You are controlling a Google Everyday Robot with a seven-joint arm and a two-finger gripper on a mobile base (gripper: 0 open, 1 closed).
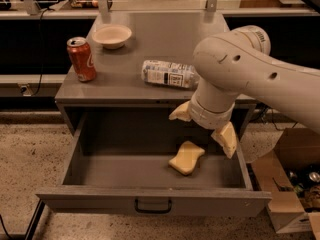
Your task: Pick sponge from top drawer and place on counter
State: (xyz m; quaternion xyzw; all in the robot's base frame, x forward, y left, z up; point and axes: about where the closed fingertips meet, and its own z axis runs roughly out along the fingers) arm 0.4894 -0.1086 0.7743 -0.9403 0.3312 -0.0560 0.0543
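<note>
Camera view: a pale yellow, wavy-sided foam sponge (pixel 186 157) lies on the floor of the wide grey metal top drawer (pixel 115 166), which stands pulled out. The sponge sits in the drawer's right half. The cream two-fingered pincer (pixel 201 134) hangs just above and behind the sponge, released, with its fingers (pixel 226 139) spread wide and nothing between them. No contact with the foam that I can make out. The flat grey metal desk (pixel 165 34) above carries a red soda can (pixel 82 59), a pale shallow bowl (pixel 112 35) and a clear plastic bottle lying on its side (pixel 167 74).

Risks, as I judge them:
- The sponge lies askew to the fingers, so a close could pinch only a corner and flick it away.
- One finger is near the drawer's right wall, so a descent could scrape it.
- The bulky white arm (pixel 250 74) looms over the bottle, so lifting out could set it rolling.
- Soft foam may slip from a light squeeze.
</note>
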